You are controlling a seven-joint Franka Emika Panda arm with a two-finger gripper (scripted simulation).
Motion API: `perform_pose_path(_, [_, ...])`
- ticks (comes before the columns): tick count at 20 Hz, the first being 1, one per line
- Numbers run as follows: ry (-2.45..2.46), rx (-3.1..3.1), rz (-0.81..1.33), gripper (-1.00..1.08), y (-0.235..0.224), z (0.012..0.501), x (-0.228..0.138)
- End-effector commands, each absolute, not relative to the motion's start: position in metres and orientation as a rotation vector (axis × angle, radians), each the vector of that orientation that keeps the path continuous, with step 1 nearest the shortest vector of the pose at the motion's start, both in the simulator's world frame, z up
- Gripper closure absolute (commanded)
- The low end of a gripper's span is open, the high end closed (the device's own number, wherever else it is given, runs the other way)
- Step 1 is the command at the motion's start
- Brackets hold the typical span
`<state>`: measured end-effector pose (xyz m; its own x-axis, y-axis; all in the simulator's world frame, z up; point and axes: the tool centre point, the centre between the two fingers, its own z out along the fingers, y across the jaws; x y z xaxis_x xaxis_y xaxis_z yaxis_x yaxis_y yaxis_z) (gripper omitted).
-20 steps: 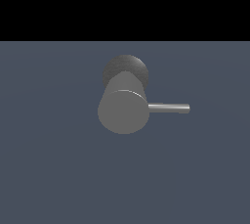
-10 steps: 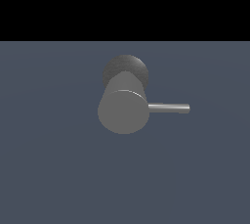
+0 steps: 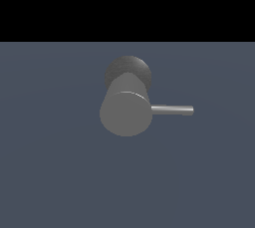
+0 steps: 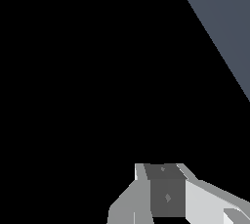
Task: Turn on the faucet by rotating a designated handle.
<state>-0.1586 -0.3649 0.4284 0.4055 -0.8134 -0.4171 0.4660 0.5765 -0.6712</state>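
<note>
A flat slate-blue tabletop (image 3: 50,172) fills the lower part of the exterior view, with a plain black band across the top of the frame. Just left of centre stands the faucet (image 3: 125,114), a matte grey upright cylinder seen from above, its flat round top facing the camera and a darker, rougher round base showing behind it toward upper centre. From the cylinder's side the handle (image 3: 172,109), a thin straight rod with a slight sheen, sticks out toward the exterior view's right and ends right of centre; nothing touches it

No arm appears in the exterior view. The wrist view is mostly black, with a wedge of the same blue surface in the upper right corner and blocky white and grey parts of the end effector (image 4: 166,196) at the bottom centre; the fingertips are cut off, so I cannot tell whether it is released or clenched, and neither faucet nor handle shows there

By my judgement the task is at its start, in the approach: the handle seems not yet turned. The next move calls for bringing the end effector beside the rod's free end and pushing it sideways around the cylinder; the thin smooth rod could let a contact slide off
</note>
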Motion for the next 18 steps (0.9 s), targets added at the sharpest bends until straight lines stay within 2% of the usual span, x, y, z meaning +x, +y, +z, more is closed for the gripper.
perform_pose_path(1, [0.885, -0.422, -0.802, 1.08, -0.367, 0.39, -0.148])
perform_pose_path(9, [1.159, -0.221, -0.599, 1.08, -0.34, 0.263, -0.12])
perform_pose_path(18, [1.434, -0.072, -0.316, 1.08, -0.261, 0.136, -0.106])
